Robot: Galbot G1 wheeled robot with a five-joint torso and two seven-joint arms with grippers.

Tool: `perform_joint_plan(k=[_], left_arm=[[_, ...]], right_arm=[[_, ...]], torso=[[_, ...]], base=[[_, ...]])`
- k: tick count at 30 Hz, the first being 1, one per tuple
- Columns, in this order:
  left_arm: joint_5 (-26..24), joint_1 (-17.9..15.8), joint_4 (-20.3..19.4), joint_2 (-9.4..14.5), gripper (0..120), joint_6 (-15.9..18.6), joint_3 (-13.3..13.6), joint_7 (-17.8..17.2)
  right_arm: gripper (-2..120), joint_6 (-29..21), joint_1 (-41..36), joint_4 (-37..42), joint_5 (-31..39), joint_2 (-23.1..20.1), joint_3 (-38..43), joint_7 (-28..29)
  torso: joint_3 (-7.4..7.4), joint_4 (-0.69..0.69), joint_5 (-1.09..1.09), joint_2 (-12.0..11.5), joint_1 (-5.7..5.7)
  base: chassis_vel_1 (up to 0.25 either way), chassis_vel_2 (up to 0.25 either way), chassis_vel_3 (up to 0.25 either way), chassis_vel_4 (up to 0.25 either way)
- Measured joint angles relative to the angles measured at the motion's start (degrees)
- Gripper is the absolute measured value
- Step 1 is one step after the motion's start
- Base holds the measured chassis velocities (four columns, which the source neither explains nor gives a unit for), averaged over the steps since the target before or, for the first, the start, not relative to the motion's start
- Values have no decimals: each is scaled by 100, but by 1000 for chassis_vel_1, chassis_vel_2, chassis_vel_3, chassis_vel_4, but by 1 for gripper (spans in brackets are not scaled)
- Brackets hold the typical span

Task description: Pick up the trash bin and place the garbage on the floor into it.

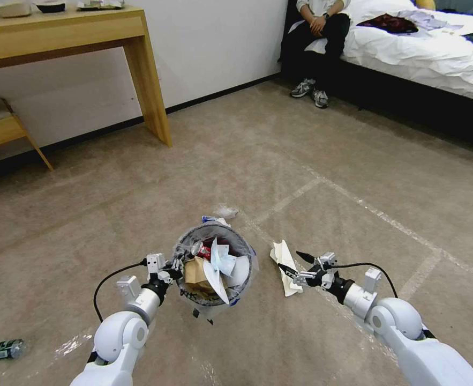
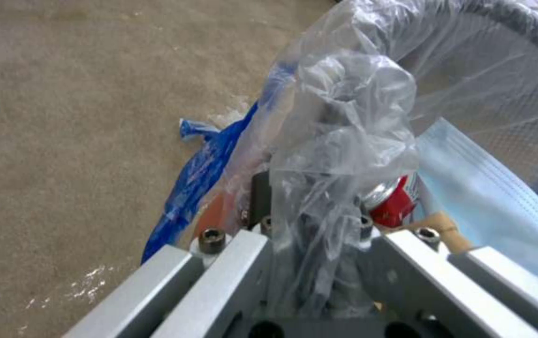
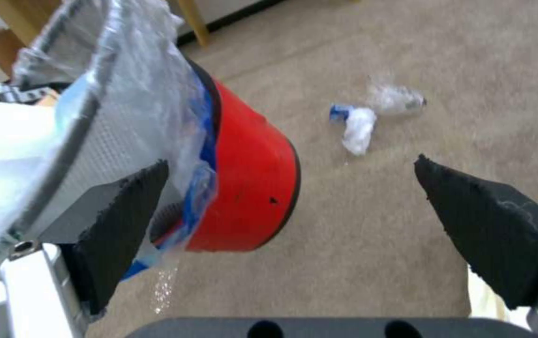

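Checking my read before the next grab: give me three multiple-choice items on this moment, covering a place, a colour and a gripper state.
1. The white slipper lies: A) inside the bin B) on the floor beside the right gripper C) on the bed
2. The trash bin base is: A) red B) green C) black
3. The left gripper is: A) open above the floor B) shut on the bin's rim C) holding a bottle

Answers: 1 B, it lies on carpet at the open right fingers. 2 A, the right wrist view shows a red base. 3 B, its fingers clamp the bagged rim.
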Motion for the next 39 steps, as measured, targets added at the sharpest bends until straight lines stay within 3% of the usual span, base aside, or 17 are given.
perform_joint_plan(k=[6,20,39], left_arm=[[0,50,11,-48,1,-29,-51,13],[79,103,-34,-158,1,-42,-25,181],[68,118,-72,-153,1,-79,-19,75]], right_arm=[[100,-197,232,-339,94,98,-185,314],[100,-145,181,-465,-12,172,-140,230],[100,-70,69,-378,-70,191,-60,218]], torso=[[0,0,0,0,0],[-23,0,0,-36,-12],[-73,-1,0,-98,-26]], base=[[0,0,0,0],[0,0,0,0],[0,0,0,0]])
